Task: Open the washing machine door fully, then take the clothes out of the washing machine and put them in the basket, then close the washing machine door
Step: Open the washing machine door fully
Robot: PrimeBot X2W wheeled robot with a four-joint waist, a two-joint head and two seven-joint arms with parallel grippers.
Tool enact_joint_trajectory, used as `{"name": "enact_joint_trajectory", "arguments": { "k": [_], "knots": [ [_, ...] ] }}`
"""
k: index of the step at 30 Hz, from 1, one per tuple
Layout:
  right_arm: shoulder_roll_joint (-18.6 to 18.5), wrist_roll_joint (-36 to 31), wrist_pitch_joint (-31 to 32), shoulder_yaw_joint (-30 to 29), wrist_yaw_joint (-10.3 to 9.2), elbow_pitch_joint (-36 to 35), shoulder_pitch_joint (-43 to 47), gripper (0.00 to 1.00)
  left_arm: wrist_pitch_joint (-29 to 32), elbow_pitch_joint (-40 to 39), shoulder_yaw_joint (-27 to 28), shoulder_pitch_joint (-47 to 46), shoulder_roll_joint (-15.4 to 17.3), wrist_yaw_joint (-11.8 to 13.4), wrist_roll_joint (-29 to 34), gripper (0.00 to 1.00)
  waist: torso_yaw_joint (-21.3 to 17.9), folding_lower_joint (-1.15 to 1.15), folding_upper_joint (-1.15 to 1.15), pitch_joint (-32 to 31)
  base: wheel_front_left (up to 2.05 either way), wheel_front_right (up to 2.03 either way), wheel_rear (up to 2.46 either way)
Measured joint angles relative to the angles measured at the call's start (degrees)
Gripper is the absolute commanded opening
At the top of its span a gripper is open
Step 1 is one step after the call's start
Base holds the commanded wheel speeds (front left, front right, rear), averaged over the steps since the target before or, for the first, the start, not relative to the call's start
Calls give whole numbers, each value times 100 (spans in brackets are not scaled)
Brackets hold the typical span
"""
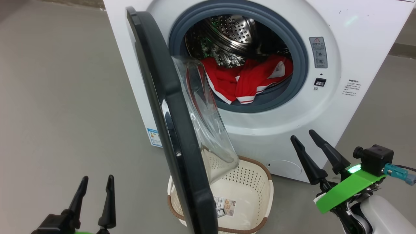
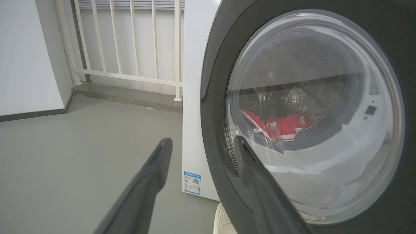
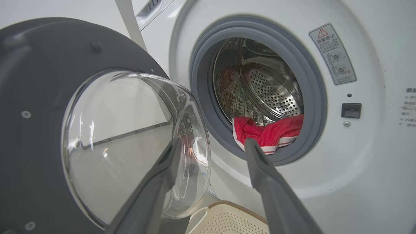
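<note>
The door point(image 1: 169, 107) stands straight out from the washing machine point(image 1: 357, 48), so the drum mouth is free for reaching. The red clothes point(image 1: 250, 79) lie at the front lip of the drum. The basket point(image 1: 256, 195) sits just under the door, probably to catch them. The left claw point(image 1: 98, 177) and right claw point(image 1: 303, 135) are both released, grasping nothing. The floor point(image 1: 58, 97) is plain grey. A white railing point(image 2: 130, 39) stands beyond it.

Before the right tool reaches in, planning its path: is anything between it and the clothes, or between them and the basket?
Nothing visible stands between the right tool and the clothes in the drum. The door's glass bowl overhangs the basket's left side.
</note>
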Motion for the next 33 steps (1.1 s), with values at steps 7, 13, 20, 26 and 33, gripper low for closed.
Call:
{"name": "enact_joint_trajectory", "arguments": {
  "k": [7, 13, 20, 26, 33],
  "knots": [
    [309, -979, -60, -444, 0, 186, 6, 100, 0, -10, -1, 0, 1, 0, 0, 100, -32, 0, 0, -4, 0, 0, 0],
    [565, -1349, -62, -680, 0, 126, 358, 100, 0, -10, -9, 0, 2, 0, 0, 100, -8, 0, 0, -23, 0, 0, 0],
    [608, -1674, -62, -843, 0, 107, 434, 100, 0, -10, -15, 0, 7, 0, 0, 100, 21, 0, 0, -51, 0, 0, 0],
    [639, -1811, -62, -892, 0, 104, 466, 100, 0, -12, -24, 1, 11, 0, -1, 100, 29, 0, 0, -54, 0, 0, 0],
    [646, -1834, -62, -895, 0, 105, 466, 100, 0, -15, -41, 6, 14, 0, -1, 100, 30, 0, 0, -54, 0, 0, 0]
  ]
}}
